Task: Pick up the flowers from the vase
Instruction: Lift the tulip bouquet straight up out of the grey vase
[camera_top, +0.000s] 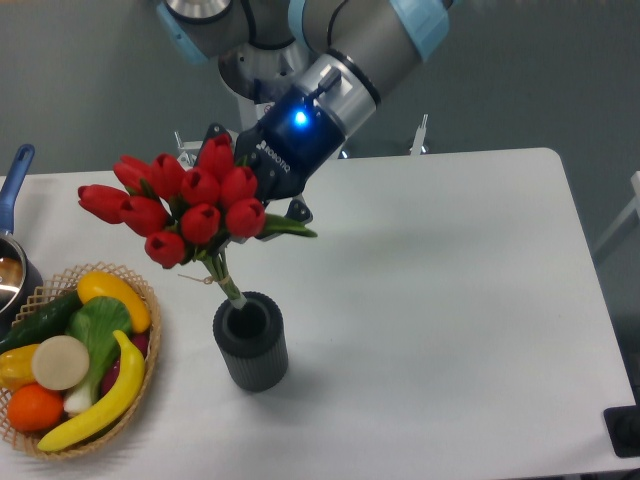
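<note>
The flowers (180, 200), a bunch of red tulip buds with green leaves, hang tilted above the table, their tied green stems (225, 281) ending just above the mouth of the vase (250, 340). The vase is dark grey, ribbed and upright near the table's front. My gripper (262, 212) is shut on the flowers from behind and right; its fingers are mostly hidden by the buds and leaves.
A wicker basket (140, 385) of fruit and vegetables stands at the front left, close to the vase. A pot with a blue handle (15, 175) sits at the left edge. The arm's base rises behind the table's far edge.
</note>
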